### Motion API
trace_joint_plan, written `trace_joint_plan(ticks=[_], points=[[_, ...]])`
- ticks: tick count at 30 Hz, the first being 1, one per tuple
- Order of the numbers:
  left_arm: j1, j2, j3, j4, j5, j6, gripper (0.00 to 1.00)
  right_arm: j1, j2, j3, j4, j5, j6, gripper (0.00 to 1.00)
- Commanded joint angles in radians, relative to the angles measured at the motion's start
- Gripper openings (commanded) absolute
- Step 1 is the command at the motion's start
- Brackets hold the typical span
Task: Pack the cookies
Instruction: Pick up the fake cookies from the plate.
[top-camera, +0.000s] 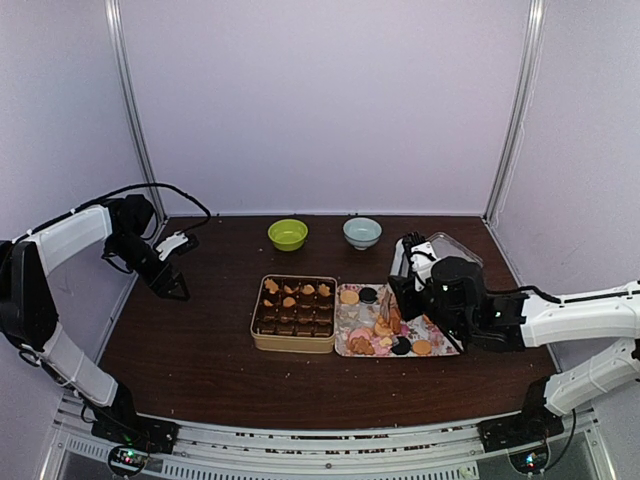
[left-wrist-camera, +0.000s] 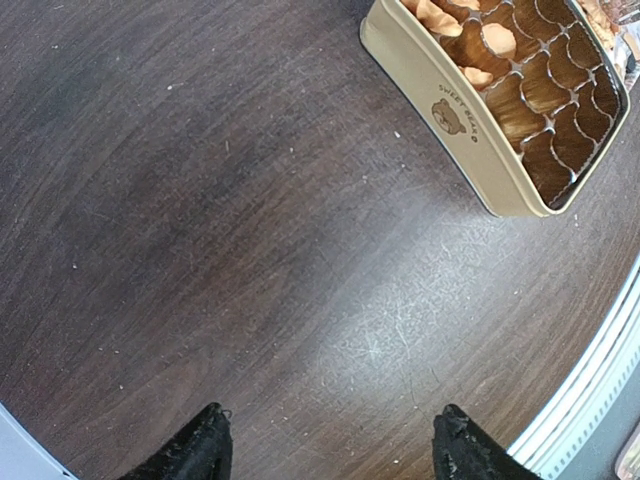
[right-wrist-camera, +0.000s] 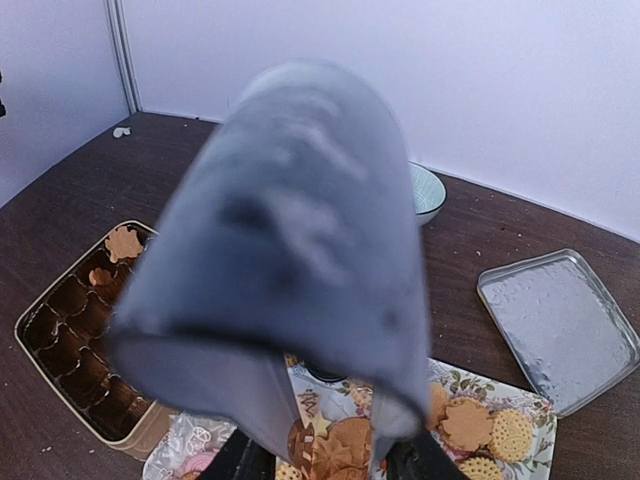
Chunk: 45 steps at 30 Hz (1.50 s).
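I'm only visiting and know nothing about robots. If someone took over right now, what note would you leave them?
Left gripper: open, empty, hovering over bare table left of the tin.
Right gripper: up above the cookies on the floral tray; grip unclear.
Done: a few cookies sit in the tin's far cups.
Left: most cups empty, most cookies on the tray, lid lying off beyond the tray.

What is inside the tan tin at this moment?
The tin holds rows of dark brown paper cups. Tan cookies sit in several cups of the far rows; the nearer cups look empty. The tin's floor is covered by the cups.
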Motion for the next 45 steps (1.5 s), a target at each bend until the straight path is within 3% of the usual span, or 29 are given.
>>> trace_joint_plan(ticks=[1,5,13,17,21,23,27,31,36,45], points=[[0.009,-0.001,0.02,0.002,0.003,0.007,0.72,-0.008,0.028,0.011,0.036,0.012,0.02,0.37],[0.009,0.001,0.023,0.002,0.003,0.005,0.72,-0.009,0.056,0.026,0.042,-0.007,0.024,0.36],[0.008,0.002,0.023,0.002,-0.001,0.008,0.72,-0.024,0.006,0.021,0.008,0.031,0.001,0.14],[0.009,0.002,0.026,0.002,-0.001,0.011,0.71,-0.044,-0.028,0.015,-0.011,0.016,-0.011,0.13],[0.009,0.002,0.027,0.003,-0.003,0.013,0.72,-0.047,-0.017,0.023,0.004,-0.017,0.002,0.18],[0.009,0.004,0.025,0.001,-0.003,0.014,0.72,-0.047,0.004,0.037,0.018,-0.028,0.012,0.33],[0.008,0.001,0.026,0.001,-0.003,0.015,0.72,-0.048,0.052,0.065,0.047,-0.038,0.018,0.44],[0.009,0.001,0.032,-0.004,-0.003,0.017,0.71,-0.057,0.099,0.081,0.065,-0.046,0.018,0.47],[0.009,-0.001,0.032,-0.005,-0.007,0.022,0.72,-0.067,0.117,0.079,0.072,-0.055,0.024,0.4],[0.009,0.008,0.04,-0.006,-0.004,0.02,0.71,-0.084,0.085,0.062,0.084,-0.059,0.036,0.19]])
